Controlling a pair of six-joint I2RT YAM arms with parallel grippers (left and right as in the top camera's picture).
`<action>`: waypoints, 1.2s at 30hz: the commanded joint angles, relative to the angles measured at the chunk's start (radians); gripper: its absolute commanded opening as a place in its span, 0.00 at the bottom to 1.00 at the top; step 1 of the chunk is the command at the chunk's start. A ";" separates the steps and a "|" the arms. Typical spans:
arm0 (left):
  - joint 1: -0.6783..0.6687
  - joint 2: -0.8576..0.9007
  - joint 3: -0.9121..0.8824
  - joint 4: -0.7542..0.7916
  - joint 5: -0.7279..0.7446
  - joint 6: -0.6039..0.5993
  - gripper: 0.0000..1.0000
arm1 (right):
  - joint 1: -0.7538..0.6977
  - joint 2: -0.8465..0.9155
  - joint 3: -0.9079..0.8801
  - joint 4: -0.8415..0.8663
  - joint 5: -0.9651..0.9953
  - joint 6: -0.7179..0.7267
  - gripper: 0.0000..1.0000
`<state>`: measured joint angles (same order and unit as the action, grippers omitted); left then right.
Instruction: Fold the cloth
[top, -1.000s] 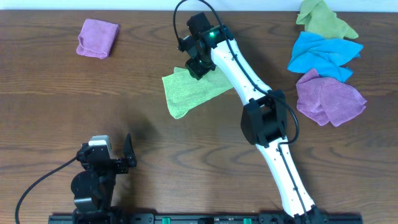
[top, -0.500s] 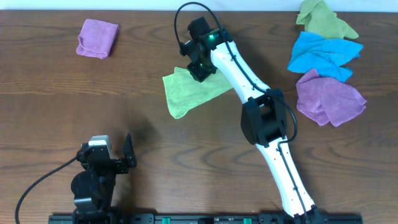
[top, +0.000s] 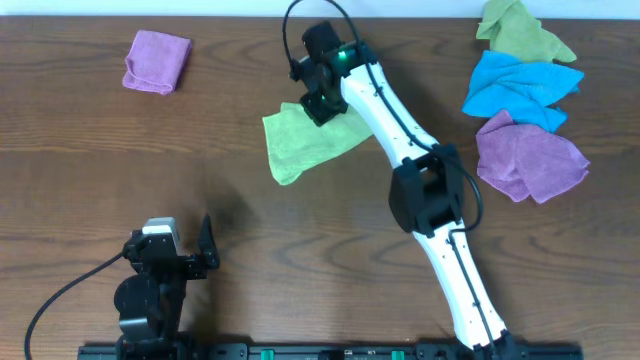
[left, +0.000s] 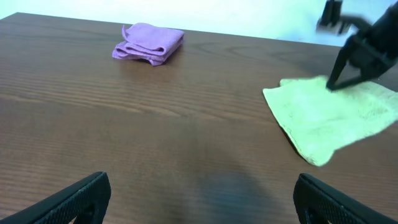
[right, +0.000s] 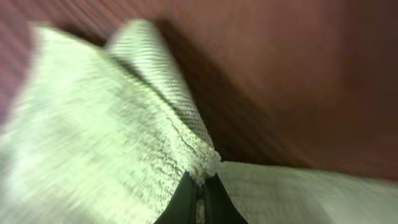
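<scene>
At about 7 o'clock on the dark brown wood-grain table (top: 80, 200), nearest the robot's base, the left gripper (top: 205, 250) rests with its black fingers spread wide and empty; in its own wrist view the two fingertips (left: 74, 198) sit at the lower corners with bare wood between them. Toward the middle of the table lies the cloth (top: 300, 148) — one bright lime yellow-green microfibre piece with a fine woven nap, roughly a slanted quadrilateral, its lower-left corner pointing toward 7 o'clock. The right gripper (top: 322, 103), black on a white arm, sits at the cloth's far edge, clenched on it: the wrist view shows the dark fingers (right: 184, 200) pressed together on a small puckered ridge of the lime fabric (right: 124, 137), a fold rising just behind. At 3 o'clock lies a crumpled purple cloth (top: 530, 158); beyond it, toward 2 o'clock, a rumpled bright blue cloth (top: 520, 85) touches it, and at the far right corner a duller olive-green cloth (top: 520, 30). At 11 o'clock sits a second purple cloth (top: 157, 61) — neatly folded. Five cloths in all: two purple, one of each other colour.
</scene>
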<state>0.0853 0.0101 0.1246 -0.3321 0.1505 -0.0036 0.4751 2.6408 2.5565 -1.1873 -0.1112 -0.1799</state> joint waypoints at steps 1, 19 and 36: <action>0.005 -0.006 -0.022 -0.006 0.003 -0.011 0.95 | -0.002 -0.183 0.047 0.008 0.003 0.018 0.01; 0.005 -0.006 -0.022 -0.006 0.003 -0.011 0.95 | 0.046 -0.399 0.047 -0.068 0.018 0.007 0.01; 0.005 -0.006 -0.022 -0.006 0.003 -0.011 0.95 | 0.265 -0.401 0.047 -0.148 -0.035 0.007 0.01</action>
<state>0.0853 0.0101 0.1246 -0.3321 0.1505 -0.0036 0.6968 2.2467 2.6022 -1.3308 -0.1265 -0.1726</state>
